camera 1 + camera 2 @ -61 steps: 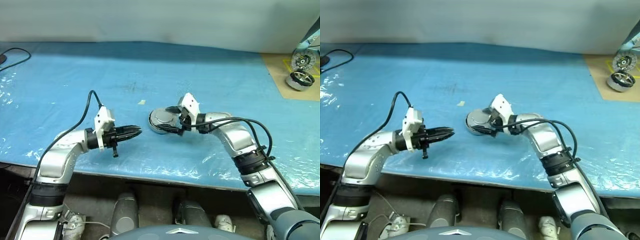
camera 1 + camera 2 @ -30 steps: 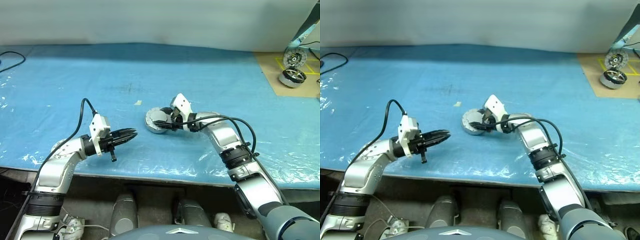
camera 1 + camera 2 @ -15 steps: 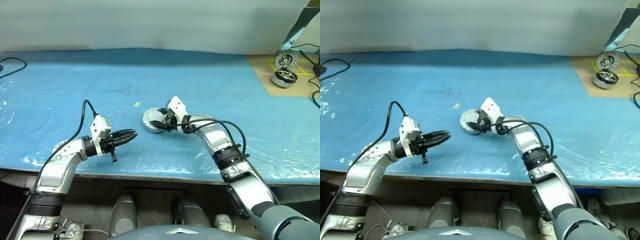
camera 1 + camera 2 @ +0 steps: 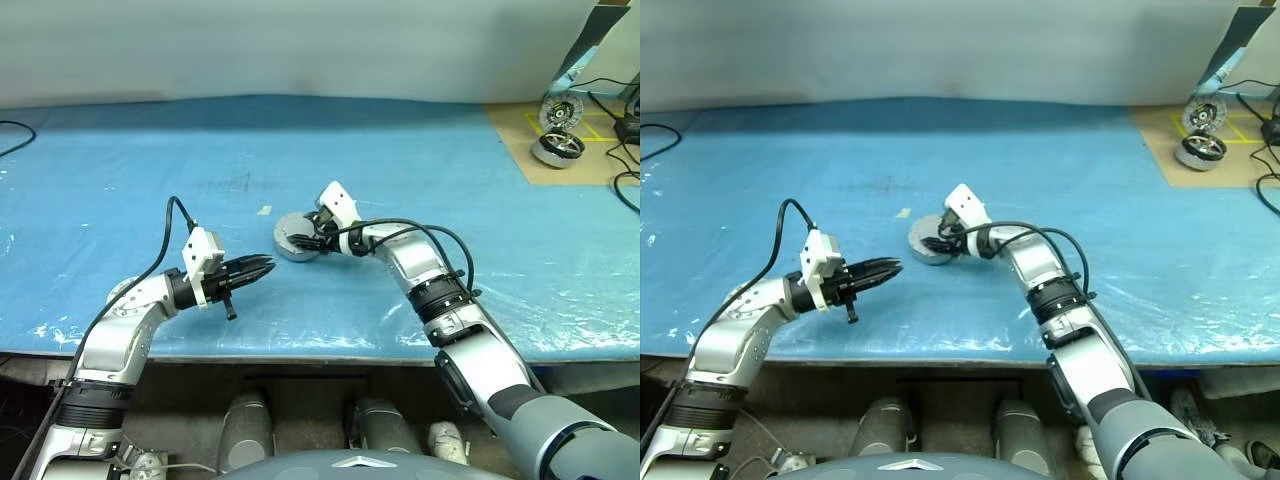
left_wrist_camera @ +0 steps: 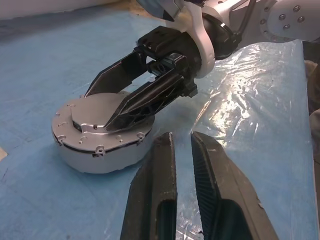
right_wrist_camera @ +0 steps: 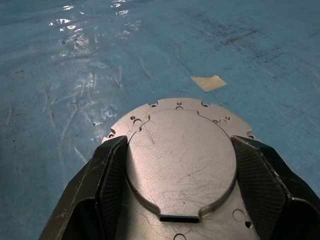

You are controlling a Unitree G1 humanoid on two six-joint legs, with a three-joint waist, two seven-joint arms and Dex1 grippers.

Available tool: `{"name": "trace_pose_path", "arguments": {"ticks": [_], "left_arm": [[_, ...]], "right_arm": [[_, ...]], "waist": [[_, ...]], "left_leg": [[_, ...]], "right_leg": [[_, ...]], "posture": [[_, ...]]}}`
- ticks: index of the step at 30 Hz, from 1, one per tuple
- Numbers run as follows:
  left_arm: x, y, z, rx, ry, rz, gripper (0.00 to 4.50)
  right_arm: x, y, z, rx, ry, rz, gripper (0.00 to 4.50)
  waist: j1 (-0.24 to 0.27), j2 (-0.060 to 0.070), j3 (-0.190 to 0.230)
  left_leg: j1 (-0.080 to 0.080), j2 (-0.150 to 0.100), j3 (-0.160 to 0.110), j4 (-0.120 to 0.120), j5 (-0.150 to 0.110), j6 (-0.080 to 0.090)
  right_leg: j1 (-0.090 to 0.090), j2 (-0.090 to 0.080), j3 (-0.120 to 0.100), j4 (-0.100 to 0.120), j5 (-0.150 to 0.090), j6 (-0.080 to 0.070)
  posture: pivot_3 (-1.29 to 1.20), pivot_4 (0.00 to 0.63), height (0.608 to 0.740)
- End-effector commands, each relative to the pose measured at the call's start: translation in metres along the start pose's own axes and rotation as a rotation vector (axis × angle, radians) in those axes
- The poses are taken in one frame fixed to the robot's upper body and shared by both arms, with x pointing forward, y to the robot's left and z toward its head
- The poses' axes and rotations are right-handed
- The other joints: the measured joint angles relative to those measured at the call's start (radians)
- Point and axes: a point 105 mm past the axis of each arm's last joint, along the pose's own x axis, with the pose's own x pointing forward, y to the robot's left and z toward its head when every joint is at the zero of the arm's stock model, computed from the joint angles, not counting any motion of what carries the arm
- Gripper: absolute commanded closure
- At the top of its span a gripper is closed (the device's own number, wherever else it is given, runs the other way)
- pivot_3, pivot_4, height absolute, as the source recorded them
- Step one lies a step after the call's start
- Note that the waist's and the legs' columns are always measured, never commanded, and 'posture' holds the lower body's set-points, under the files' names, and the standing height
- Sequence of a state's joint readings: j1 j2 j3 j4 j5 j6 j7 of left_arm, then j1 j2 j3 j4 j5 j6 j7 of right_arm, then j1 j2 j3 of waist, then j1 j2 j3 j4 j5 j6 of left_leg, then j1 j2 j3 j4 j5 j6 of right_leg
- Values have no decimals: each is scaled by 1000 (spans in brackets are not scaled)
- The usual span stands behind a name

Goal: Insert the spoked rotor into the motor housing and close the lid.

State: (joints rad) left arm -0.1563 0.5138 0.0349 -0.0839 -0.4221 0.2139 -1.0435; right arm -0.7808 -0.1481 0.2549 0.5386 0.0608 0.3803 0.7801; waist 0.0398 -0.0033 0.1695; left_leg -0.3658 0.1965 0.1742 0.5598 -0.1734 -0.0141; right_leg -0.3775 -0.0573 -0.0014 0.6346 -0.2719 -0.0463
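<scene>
Right claw (image 5: 107, 107) gripping the closed lid (image 6: 181, 160) of motor housing (image 5: 97, 147); left claw (image 5: 181, 142) nearly clenched, empty, just beside.

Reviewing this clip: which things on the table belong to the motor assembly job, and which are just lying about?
Job:
- lid, plain grey face up, closed over the motor housing
- right gripper, fingers gripping the lid
- left gripper, nearby, holding nothing

Lying about:
- second motor on the brown mat
- scrap of tape
- black cable at the table's far left
</scene>
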Motion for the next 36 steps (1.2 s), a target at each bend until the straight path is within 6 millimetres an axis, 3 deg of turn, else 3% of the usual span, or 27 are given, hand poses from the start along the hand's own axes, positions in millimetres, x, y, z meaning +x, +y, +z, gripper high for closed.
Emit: {"name": "trace_pose_path", "arguments": {"ticks": [1,6,9,11,18,28,36], "left_arm": [[0,1,8,36,-15,2,3922],[1,-1,10,36,-15,1,3922],[3,-2,12,36,-18,-3,3922],[5,-2,13,36,-18,-5,3922],[4,1,11,35,-16,-6,3922],[0,2,8,30,-14,16,3922],[-4,23,13,57,-34,118,3922]], "right_arm": [[2,12,-48,128,154,29,1589],[-10,17,2,177,-53,122,1589],[-11,12,22,215,-111,112,1589],[-8,12,25,191,-101,104,1589],[1,18,0,97,10,84,1589],[9,17,-32,99,151,26,1589],[3,0,-75,-26,360,-96,1589]], "waist": [[0,0,0],[5,0,0],[2,0,0],[2,0,0],[2,0,0],[1,0,0],[5,1,-1]], "left_leg": [[0,0,0,0,0,0],[-4,0,1,-2,0,0],[-11,1,2,-5,2,-4],[-17,2,2,-5,3,-4],[-20,5,1,-6,1,-7],[-13,4,1,-6,1,-8],[8,2,1,-8,-2,-4]], "right_leg": [[0,0,0,0,0,0],[-4,0,0,-3,0,0],[-9,2,0,-9,1,0],[-14,4,-1,-9,4,4],[-16,6,-5,-8,4,4],[-10,5,-4,-9,3,3],[7,3,0,-10,-1,3]], "posture": [[0,150,740],[0,150,740],[0,150,740],[0,150,740],[0,150,740],[0,150,740],[0,150,740]]}}
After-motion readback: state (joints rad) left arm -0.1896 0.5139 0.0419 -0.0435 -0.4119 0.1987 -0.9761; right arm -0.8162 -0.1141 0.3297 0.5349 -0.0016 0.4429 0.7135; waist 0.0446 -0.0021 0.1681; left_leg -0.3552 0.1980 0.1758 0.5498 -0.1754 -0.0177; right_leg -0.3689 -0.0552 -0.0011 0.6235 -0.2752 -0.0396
